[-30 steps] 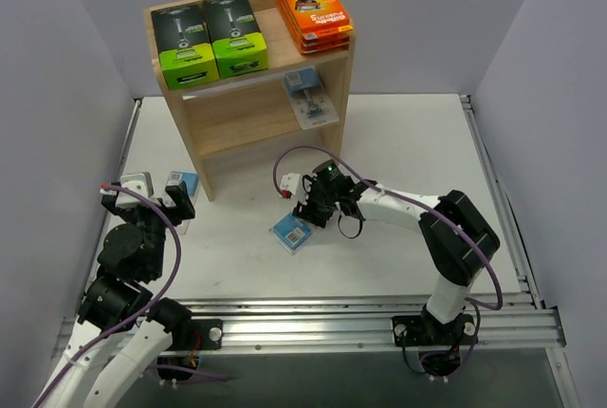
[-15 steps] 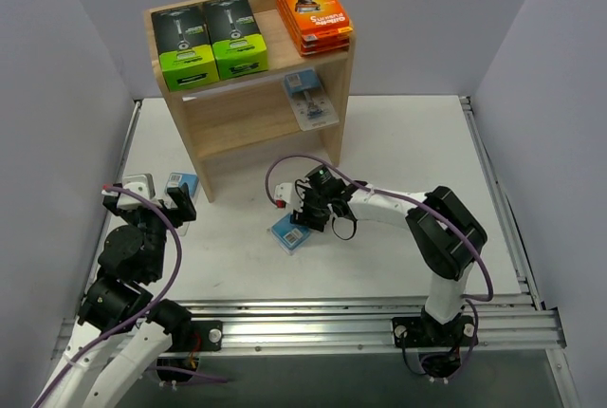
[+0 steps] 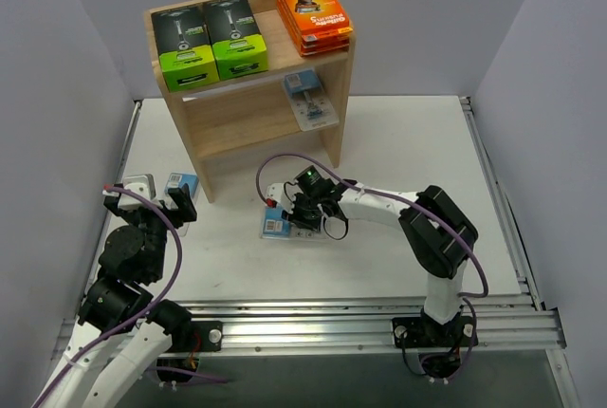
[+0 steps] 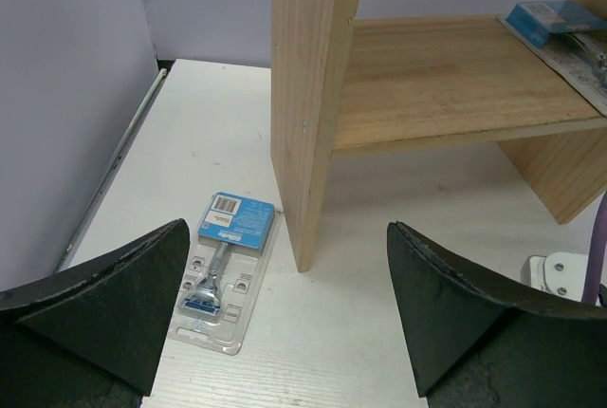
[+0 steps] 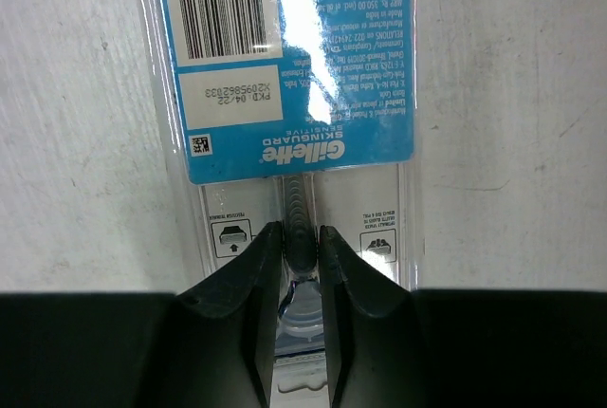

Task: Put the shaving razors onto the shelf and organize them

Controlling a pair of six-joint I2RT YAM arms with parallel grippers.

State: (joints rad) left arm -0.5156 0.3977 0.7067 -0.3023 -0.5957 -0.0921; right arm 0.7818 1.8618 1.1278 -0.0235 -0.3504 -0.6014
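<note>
The wooden shelf (image 3: 248, 114) carries two black-and-green razor boxes (image 3: 211, 40) and a stack of orange boxes (image 3: 313, 11) on top, plus a blue-card blister pack (image 3: 311, 97) on its middle tier. A second blister pack (image 3: 276, 225) lies flat on the table in front of the shelf. My right gripper (image 3: 302, 211) is down on it, its jaws pinched on the razor-handle ridge (image 5: 302, 209) of that pack (image 5: 289, 85). My left gripper (image 4: 285, 323) hangs open above the table by the shelf's left panel (image 4: 308, 95), with a third blister pack (image 4: 226, 266) just inside its left finger.
Grey walls close in the table on the left, back and right. A metal rail (image 3: 379, 318) runs along the near edge. The right arm's purple cable (image 3: 285, 163) loops in front of the shelf. The white part of the right arm's wrist is right of the left gripper.
My right gripper has moved left, and its jaws have closed onto the blister pack, which has shifted left and turned with it. The left arm has not moved.
</note>
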